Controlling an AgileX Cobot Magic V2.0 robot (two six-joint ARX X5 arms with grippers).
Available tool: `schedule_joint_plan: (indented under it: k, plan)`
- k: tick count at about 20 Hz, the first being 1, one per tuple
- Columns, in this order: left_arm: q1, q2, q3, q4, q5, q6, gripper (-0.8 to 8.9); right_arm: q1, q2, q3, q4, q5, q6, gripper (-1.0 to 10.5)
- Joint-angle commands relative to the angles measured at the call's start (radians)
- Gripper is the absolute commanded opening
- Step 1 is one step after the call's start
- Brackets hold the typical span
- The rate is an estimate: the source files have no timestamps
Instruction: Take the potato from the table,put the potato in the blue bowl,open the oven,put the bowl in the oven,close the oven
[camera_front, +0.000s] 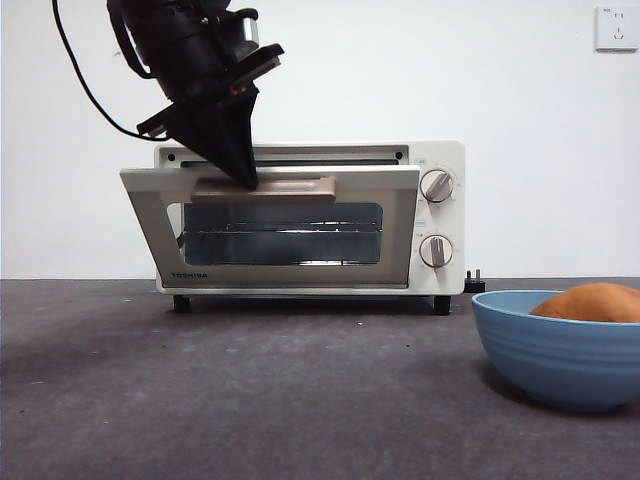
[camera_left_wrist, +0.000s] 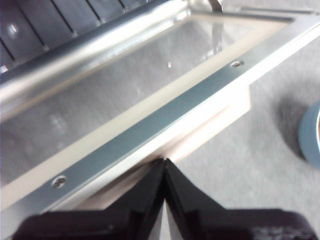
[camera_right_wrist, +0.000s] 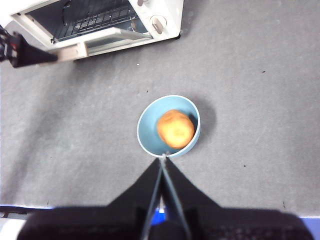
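The smooth orange-brown potato (camera_right_wrist: 175, 128) already sits in the ridged medium-blue bowl (camera_right_wrist: 145, 134) on the dark grey speckled table (camera_front: 250, 400), well apart from the cream-white Toshiba toaster oven (camera_front: 440, 215), whose dark glass door (camera_front: 280, 232) is tilted partly open. The left gripper (camera_front: 247, 180) presses its closed jaws against the beige bar handle (camera_front: 290, 188) rather than around it, so the tips could slide off and let the door swing back, or the light oven could skid. The right gripper (camera_right_wrist: 163, 156) hovers closed, high up and back from the bowl.
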Motion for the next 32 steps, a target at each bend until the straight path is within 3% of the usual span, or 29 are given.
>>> schedule_joint_plan:
  k: [1, 8, 21, 29, 32]
  plan:
    - [0.011, 0.045, -0.061, 0.033, -0.064, 0.008, -0.06, 0.001, -0.003, 0.000, -0.023, 0.000, 0.010, -0.1]
    - [0.011, 0.045, -0.209, 0.108, -0.064, 0.002, -0.06, 0.001, -0.003, 0.000, -0.023, 0.001, 0.010, -0.1]
    - [-0.023, 0.023, -0.214, 0.045, -0.060, 0.003, -0.06, 0.001, 0.000, 0.000, -0.023, 0.004, 0.015, 0.0]
    - [-0.068, -0.198, -0.214, -0.035, -0.053, 0.003, -0.06, 0.001, 0.075, -0.005, -0.024, -0.086, 0.027, -0.1]
    - [-0.070, -0.318, -0.214, -0.082, -0.053, 0.003, -0.06, 0.001, 0.136, -0.027, -0.024, -0.081, 0.054, 0.0]
